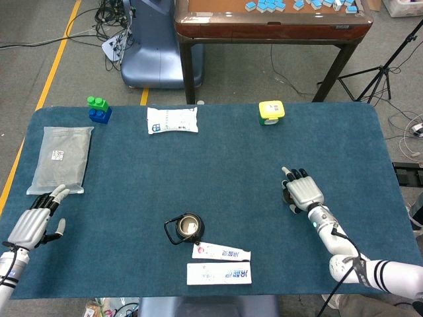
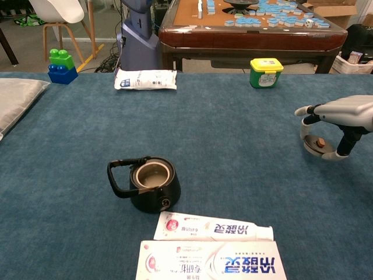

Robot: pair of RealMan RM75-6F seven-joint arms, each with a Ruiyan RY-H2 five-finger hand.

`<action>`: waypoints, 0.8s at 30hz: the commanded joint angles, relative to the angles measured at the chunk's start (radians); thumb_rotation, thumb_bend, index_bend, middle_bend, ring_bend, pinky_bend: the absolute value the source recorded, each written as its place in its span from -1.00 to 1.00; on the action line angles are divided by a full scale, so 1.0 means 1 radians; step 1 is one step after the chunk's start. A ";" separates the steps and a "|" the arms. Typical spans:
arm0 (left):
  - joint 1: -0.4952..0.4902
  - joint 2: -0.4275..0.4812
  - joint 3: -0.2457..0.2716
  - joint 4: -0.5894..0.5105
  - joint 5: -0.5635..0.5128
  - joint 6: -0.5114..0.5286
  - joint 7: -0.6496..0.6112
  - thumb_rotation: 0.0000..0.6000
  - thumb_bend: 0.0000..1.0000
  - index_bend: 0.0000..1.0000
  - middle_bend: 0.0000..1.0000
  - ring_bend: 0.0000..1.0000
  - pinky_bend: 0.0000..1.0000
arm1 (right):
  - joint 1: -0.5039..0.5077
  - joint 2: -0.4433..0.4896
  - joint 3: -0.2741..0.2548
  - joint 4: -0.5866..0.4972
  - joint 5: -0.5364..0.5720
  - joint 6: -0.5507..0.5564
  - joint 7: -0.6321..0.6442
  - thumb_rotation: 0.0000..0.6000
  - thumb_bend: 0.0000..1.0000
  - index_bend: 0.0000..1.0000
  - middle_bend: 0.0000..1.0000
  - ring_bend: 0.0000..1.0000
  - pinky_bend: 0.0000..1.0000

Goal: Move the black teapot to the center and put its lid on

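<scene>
Gripping the lid (image 2: 315,144) between thumb and fingers, the right hand (image 2: 340,114) holds it tilted just above the blue table (image 1: 218,165) at the right side. Well apart, near the front edge, the black teapot (image 2: 150,184) sits open beside a toothpaste tube (image 2: 213,227). At far left, the left hand (image 1: 34,221) rests spread, holding nothing.
</scene>
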 commanded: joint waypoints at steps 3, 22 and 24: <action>-0.002 0.010 -0.006 0.001 -0.004 0.002 -0.003 1.00 0.12 -1.00 -1.00 -1.00 -1.00 | 0.021 0.003 0.003 -0.066 0.021 0.036 -0.044 1.00 -0.32 0.28 -1.00 -1.00 -1.00; 0.007 0.032 -0.005 0.024 -0.002 0.004 -0.042 1.00 0.12 -1.00 -1.00 -1.00 -1.00 | 0.103 -0.063 0.018 -0.322 0.091 0.220 -0.254 1.00 -0.32 0.28 -1.00 -1.00 -1.00; 0.010 0.030 -0.004 0.032 0.000 0.007 -0.052 1.00 0.12 -1.00 -1.00 -1.00 -1.00 | 0.113 -0.078 0.022 -0.340 0.102 0.240 -0.277 1.00 -0.32 0.28 -1.00 -1.00 -1.00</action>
